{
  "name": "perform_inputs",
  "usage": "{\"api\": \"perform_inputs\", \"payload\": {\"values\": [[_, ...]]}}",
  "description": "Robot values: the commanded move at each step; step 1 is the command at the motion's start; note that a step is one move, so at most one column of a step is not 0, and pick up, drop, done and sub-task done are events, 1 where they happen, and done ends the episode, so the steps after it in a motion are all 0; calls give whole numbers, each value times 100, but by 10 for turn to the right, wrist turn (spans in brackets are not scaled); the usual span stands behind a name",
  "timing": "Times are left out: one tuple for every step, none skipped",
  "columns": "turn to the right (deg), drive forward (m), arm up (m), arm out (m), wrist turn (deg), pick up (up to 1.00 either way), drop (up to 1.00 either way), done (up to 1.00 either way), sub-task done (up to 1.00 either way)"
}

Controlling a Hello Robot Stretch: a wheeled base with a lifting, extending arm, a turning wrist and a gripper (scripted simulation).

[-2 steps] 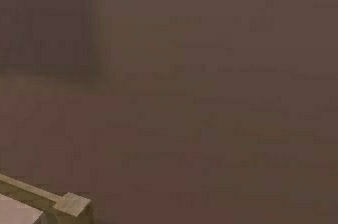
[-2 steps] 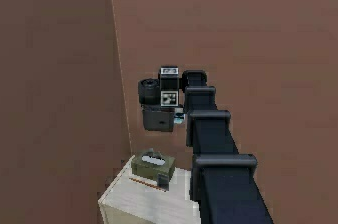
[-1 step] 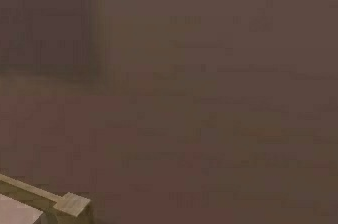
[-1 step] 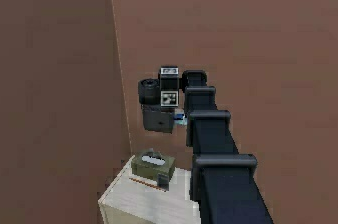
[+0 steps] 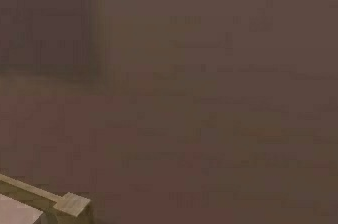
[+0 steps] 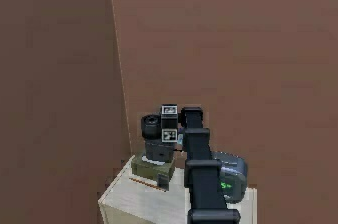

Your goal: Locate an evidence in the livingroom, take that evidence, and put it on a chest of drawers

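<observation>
So the claw sits just left of centre in the arm side view, a dark body next to the two white marker squares at the top end of the arm. We honestly can't tell how its fingers are set, and we can't tell whether it has hold of anything either, because there's a thing sitting right at or behind it on a surface.

That thing is an olive-grey lump, boxy and dark, directly below the claw in the picture. It rests on top of a pale cabinet at the bottom centre of the frame. If that's the evidence, that's where it is, but it's too blobby for us to call. Whether the claw touches it or just hangs over it, no idea.

To the right of the arm there's a rounded grey-blue thing, also on the cabinet top as far as we can make out. Behind it all are brown walls meeting in a corner left of centre.

In the forward view we get more brown wall, plus a pale wooden edge in the lower left corner.
</observation>
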Motion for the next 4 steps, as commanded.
{"api": "perform_inputs", "payload": {"values": [[0,0,-32,0,0,0,0,0,0],[0,0,0,0,0,0,100,0,0],[0,0,8,0,0,0,0,0,0],[0,0,0,-8,0,0,0,0,0]]}}
